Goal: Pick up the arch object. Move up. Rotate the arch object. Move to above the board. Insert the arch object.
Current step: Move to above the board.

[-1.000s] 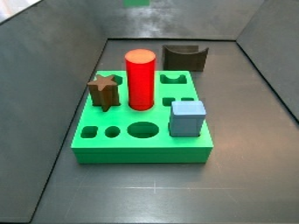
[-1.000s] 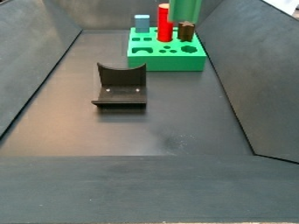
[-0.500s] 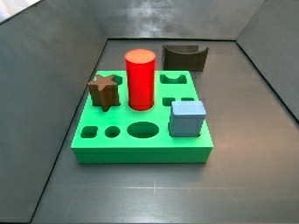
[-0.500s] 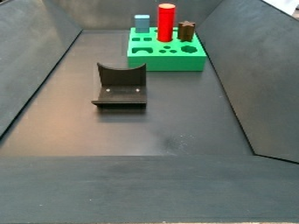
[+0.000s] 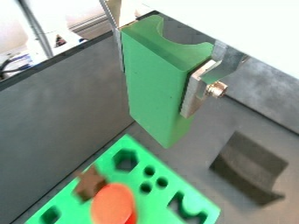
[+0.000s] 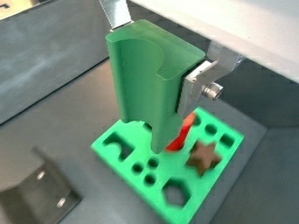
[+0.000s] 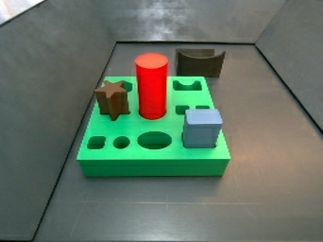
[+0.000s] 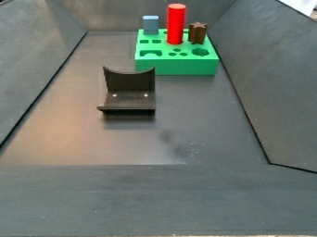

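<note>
In both wrist views my gripper [image 5: 158, 79] [image 6: 158, 74] is shut on the arch object [image 5: 149, 96] [image 6: 138, 96], a pale green block held upright between the silver fingers with its curved notch at the end by the palm. It hangs well above the board [image 5: 59, 206] [image 6: 198, 179], a bright green slab with shaped cutouts. The board also shows in both side views [image 7: 151, 166] [image 8: 186, 67]. The gripper and the arch object are out of view in both side views.
On the board stand a red cylinder [image 7: 151, 85], a brown star [image 7: 112, 99] and a blue cube [image 7: 202, 128]. The dark fixture [image 8: 126, 90] [image 7: 199, 61] stands on the floor beside the board. Sloped dark walls enclose the floor.
One second ago the arch object showed at the top edge of both side views. It has since risen out of them with the gripper. The board's pieces have not moved.
</note>
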Controlling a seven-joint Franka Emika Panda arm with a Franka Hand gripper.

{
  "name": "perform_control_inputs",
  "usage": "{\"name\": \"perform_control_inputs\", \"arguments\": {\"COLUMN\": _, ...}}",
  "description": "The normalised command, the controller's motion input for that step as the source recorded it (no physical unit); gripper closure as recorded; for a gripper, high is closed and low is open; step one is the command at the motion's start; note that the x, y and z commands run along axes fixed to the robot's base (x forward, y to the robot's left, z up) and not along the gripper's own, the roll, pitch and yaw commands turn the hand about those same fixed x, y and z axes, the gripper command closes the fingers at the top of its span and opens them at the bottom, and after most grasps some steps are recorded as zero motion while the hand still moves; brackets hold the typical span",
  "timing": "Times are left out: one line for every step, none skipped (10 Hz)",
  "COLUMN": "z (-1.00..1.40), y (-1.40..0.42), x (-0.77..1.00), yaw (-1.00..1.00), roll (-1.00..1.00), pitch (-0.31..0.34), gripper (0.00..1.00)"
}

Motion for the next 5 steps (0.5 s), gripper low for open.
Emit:
{"name": "perform_control_inputs", "arguments": {"z": 0.18, "y": -1.00, "x": 0.23, "yaw": 0.01, "roll": 0.00, "pitch": 0.115, "gripper": 1.00}}
{"name": "perform_control_inputs", "arguments": {"z": 0.17, "y": -0.91, "x": 0.23, "yaw": 0.01, "roll": 0.01, "pitch": 0.120, "gripper": 1.00}}
{"name": "perform_control_inputs", "arguments": {"z": 0.11, "y": -0.54, "x": 0.17, "yaw": 0.01, "roll": 0.02, "pitch": 0.125, "gripper": 1.00}}
{"name": "perform_control_inputs", "arguments": {"z": 0.07, "y": -0.33, "x": 0.13, "yaw": 0.01, "roll": 0.03, "pitch": 0.115, "gripper": 1.00}}
{"name": "perform_control_inputs", "arguments": {"z": 0.05, "y": -0.20, "x": 0.10, "yaw": 0.01, "roll": 0.04, "pitch": 0.099, "gripper": 1.00}}
